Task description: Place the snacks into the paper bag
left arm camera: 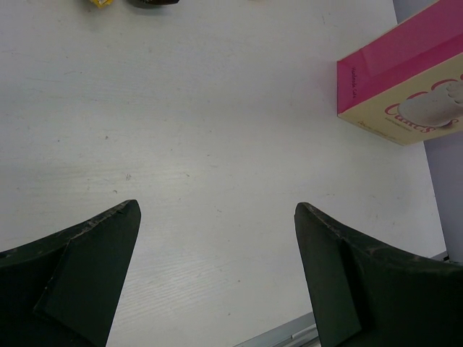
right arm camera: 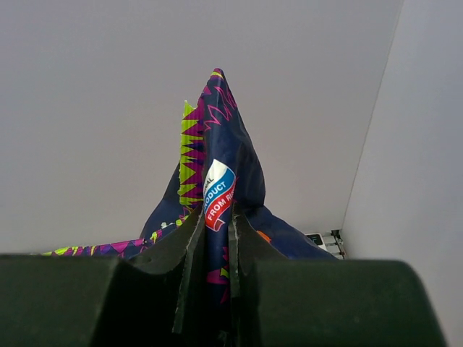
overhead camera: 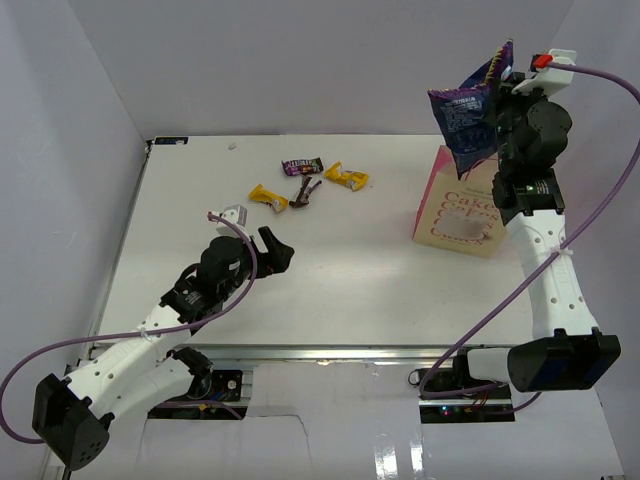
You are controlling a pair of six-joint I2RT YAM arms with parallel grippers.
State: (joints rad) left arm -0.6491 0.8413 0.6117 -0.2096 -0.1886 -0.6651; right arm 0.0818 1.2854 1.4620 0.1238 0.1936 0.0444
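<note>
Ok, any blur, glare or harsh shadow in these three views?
Top external: soft even light, faint shadows, paper bag lettering legible. Left wrist: table in focus, left gripper nearly black. Right wrist: dark-blue bag print crisp, right gripper underexposed.

My right gripper (right arm camera: 215,230) holds the large snack bag (overhead camera: 468,118) in the air, over the paper bag (overhead camera: 458,215), which stands upright at the right of the table (overhead camera: 350,280). The small snacks (overhead camera: 302,166) lie clustered at far centre. My left gripper (overhead camera: 274,250) is positioned on their near side, well left of the paper bag.
</note>
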